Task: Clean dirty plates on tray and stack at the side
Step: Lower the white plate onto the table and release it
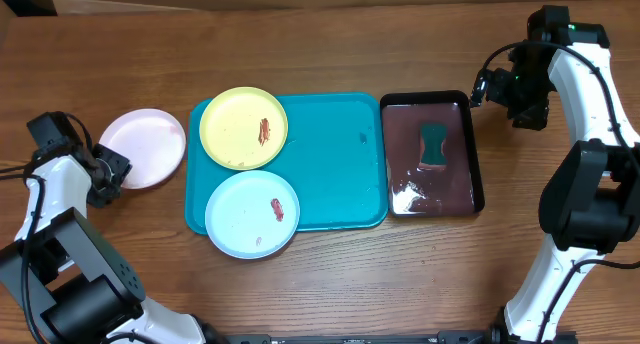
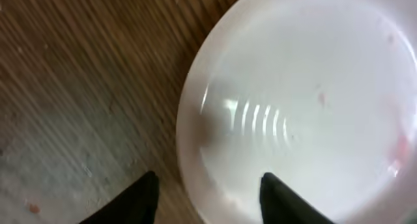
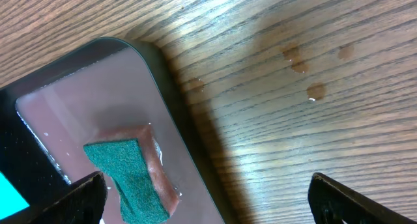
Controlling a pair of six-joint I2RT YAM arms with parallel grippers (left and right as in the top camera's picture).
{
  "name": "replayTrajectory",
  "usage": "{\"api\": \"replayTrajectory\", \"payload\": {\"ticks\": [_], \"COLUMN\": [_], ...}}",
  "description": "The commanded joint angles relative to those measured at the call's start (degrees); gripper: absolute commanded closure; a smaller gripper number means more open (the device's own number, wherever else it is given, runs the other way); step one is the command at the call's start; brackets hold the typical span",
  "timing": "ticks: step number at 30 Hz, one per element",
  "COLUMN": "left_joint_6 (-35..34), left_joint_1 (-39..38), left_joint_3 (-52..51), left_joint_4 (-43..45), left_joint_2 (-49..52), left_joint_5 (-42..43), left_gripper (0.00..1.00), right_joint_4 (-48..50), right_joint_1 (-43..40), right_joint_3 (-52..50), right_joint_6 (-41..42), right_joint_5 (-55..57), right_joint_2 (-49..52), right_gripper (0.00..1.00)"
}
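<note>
Left hand [image 2: 210, 180] spread astride the rim of the round white plastic plate [image 2: 313, 107], set on the wooden worktop [image 1: 300, 44] beside the turquoise rectangular plastic tray [image 1: 340, 164]. Lift straight, no snagging! Right hand [image 3: 208, 182] gapes wide.

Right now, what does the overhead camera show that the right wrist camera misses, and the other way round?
Only the overhead view shows the three plates: the yellow-green plate and light blue plate, both smeared, on the turquoise tray, and the white plate on the table by the left hand. Only the right wrist view shows water droplets on the wood beside the black tray. Both show the black tray with liquid, the green sponge in it, and the wooden table.
</note>
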Motion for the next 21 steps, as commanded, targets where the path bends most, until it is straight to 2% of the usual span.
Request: {"api": "replayTrajectory", "payload": {"ticks": [1, 9, 10, 11, 13, 14, 19, 21], "left_joint_6": [3.5, 12.5, 14.4, 16.1, 18.1, 18.2, 13.4, 11.9], "left_joint_1": [-0.3, -7.4, -9.0, -10.7, -14.4, -16.4, -24.5, -26.8], "left_joint_3": [7.6, 22.8, 23.3, 23.2, 23.0, 22.6, 15.8, 10.6], "left_joint_4": [-4.9, -26.5, -29.9, -33.0, -39.1, -41.4, -44.3, -44.1], "left_joint_2": [-2.1, -6.1, -6.4, -6.7, -7.0, -7.3, -11.5, -15.4], "left_joint_5": [4.4, 19.5, 20.8, 21.2, 18.8, 16.7, 7.3, 6.1], "left_gripper": [0.43, 0.39, 0.40, 0.46, 0.60, 0.62, 0.63, 0.61], "right_joint_4": [0.0, 0.0, 0.0, 0.0, 0.0, 0.0, 0.0, 0.0], "right_joint_1": [-0.2, -0.2, -0.2, -0.2, -0.2, -0.2, -0.2, -0.2], "right_joint_3": [0.9, 0.9, 0.9, 0.9, 0.9, 0.9, 0.9, 0.9], "right_joint_6": [0.2, 0.2, 0.2, 0.2, 0.2, 0.2, 0.2, 0.2], "right_joint_5": [-0.3, -0.3, -0.3, -0.3, -0.3, -0.3, -0.3, -0.3], "right_joint_2": [-1.5, -1.5, -1.5, -1.5, -1.5, -1.5, -1.5, -1.5], "right_gripper": [0.00, 0.00, 0.00, 0.00, 0.00, 0.00, 0.00, 0.00]}}
